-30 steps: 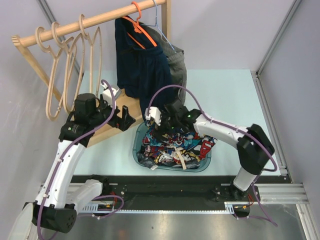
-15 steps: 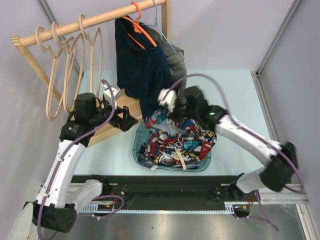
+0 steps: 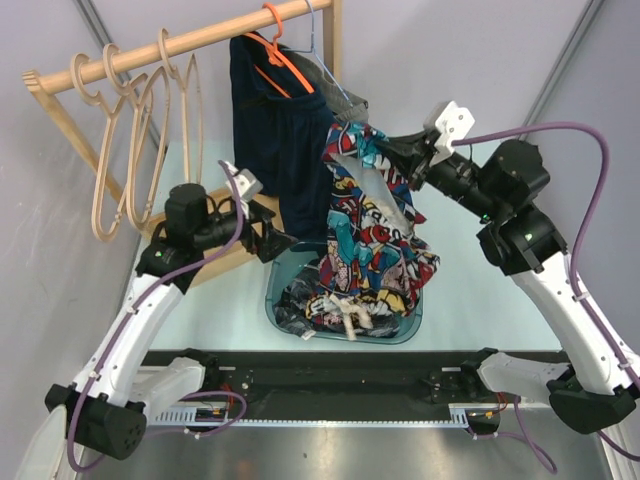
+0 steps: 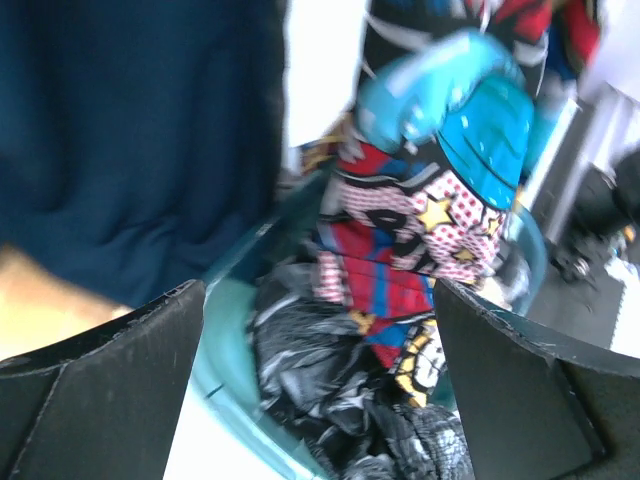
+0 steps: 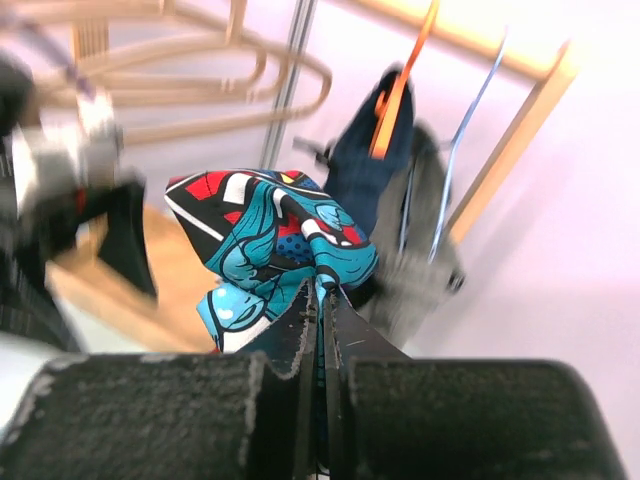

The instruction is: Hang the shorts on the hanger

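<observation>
Above the teal basket (image 3: pixel 272 300), the right claw (image 3: pixel 375 150) is clenching one edge of the shorts (image 3: pixel 370 230), which are hanging in the air with their lower end trailing into the basket; the left claw (image 3: pixel 272 240) is waiting released just beside them; the pick-up step is under way; next, the cloth probably needs spreading and carrying to the wooden hanger (image 3: pixel 161 47) on the rail, well apart to the left.
</observation>
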Motion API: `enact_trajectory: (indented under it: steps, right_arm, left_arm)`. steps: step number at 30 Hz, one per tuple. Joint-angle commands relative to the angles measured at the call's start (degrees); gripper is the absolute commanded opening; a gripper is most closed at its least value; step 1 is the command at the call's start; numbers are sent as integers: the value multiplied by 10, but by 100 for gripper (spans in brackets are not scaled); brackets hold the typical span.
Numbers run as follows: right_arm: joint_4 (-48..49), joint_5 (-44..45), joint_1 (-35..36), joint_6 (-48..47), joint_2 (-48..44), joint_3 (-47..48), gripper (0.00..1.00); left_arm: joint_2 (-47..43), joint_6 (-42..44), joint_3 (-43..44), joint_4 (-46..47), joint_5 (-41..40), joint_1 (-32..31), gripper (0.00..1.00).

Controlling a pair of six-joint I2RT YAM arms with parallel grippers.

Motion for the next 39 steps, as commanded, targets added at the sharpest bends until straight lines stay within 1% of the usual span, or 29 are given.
enact_trajectory:
  steps: [1,5,10,12,14,18,23,25,26,27,28,29,31,32,34,35,36,37,38,39]
  right_arm:
    - [57,-1,-3,28,21,92,0]
    - [66,-3,-3,34,37,131,0]
    - [76,-7,-3,44,52,159,0]
    - [80,-8,-3,50,55,174,0]
    - [81,-14,-2,52,63,190,0]
    - [74,-24,0,56,70,209,0]
    - [55,-45,1,58,67,220,0]
    - [40,-76,2,54,60,216,0]
    - [16,-94,3,43,46,209,0]
    - [1,-129,4,30,36,202,0]
    - [-16,-141,8,17,25,179,0]
    - [-63,-146,19,-7,4,167,0]
    - [-126,-155,34,-31,-21,141,0]
    - [-188,-156,47,-42,-34,110,0]
    - [-260,-164,60,-88,-81,72,0]
    - [-342,-165,68,-109,-97,46,0]
    - [-385,-163,78,-153,-118,40,0]
    - [-426,-161,83,-167,-128,34,0]
    - [-490,-154,84,-177,-136,21,0]
    - [-518,-136,84,-191,-152,16,0]
  left_arm:
    - [16,38,-12,35,22,-55,100]
    - [20,66,-34,33,28,-91,100]
    - [10,53,-89,63,39,-125,100]
    - [13,48,-102,87,21,-143,100]
    - [23,18,-110,113,2,-144,100]
    - [51,-32,-110,162,-8,-143,100]
    - [78,-121,-101,231,26,-137,100]
    - [89,-161,-100,247,29,-133,100]
    - [93,-175,-102,265,36,-126,100]
    - [97,-190,-103,272,42,-121,100]
    - [105,-211,-105,276,55,-116,100]
    - [107,-217,-108,282,61,-107,100]
    - [110,-224,-115,286,82,-102,100]
    - [110,-218,-119,282,87,-101,99]
    - [116,-209,-121,275,94,-102,97]
    - [128,-206,-120,271,95,-102,96]
    - [135,-202,-117,268,95,-103,93]
    - [143,-199,-114,267,94,-104,93]
    - [160,-199,-108,271,92,-107,91]
    - [168,-196,-102,267,84,-112,90]
